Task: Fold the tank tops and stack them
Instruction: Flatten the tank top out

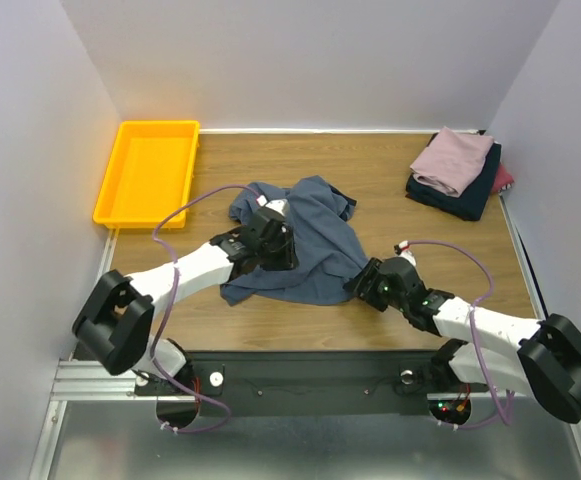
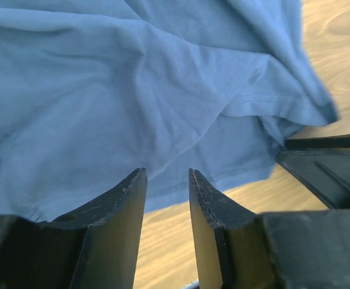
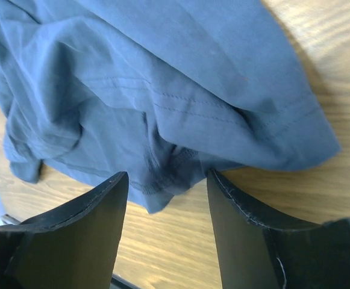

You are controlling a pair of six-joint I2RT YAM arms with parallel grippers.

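the slate-blue tank top [image 1: 320, 250] is seen crumpled on the table [image 1: 370, 170], right of the yellow tray [image 1: 150, 170]. left jaws and right jaws are held apart at its hem, nothing gripped.

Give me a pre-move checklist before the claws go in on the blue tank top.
1. Is the slate-blue tank top lying flat: not ok, it is crumpled between the two arms.
2. Is the left claw open with nothing in it: ok, the hem lies just beyond its tips.
3. Is the right claw open with nothing in it: ok, a bunched hem sits at its tips, unpinched.
4. Is the folded pile intact: ok, the mauve-pink top lies on the navy top at far right, apart from both arms.
5. Is the lettered face up or down: cannot tell.
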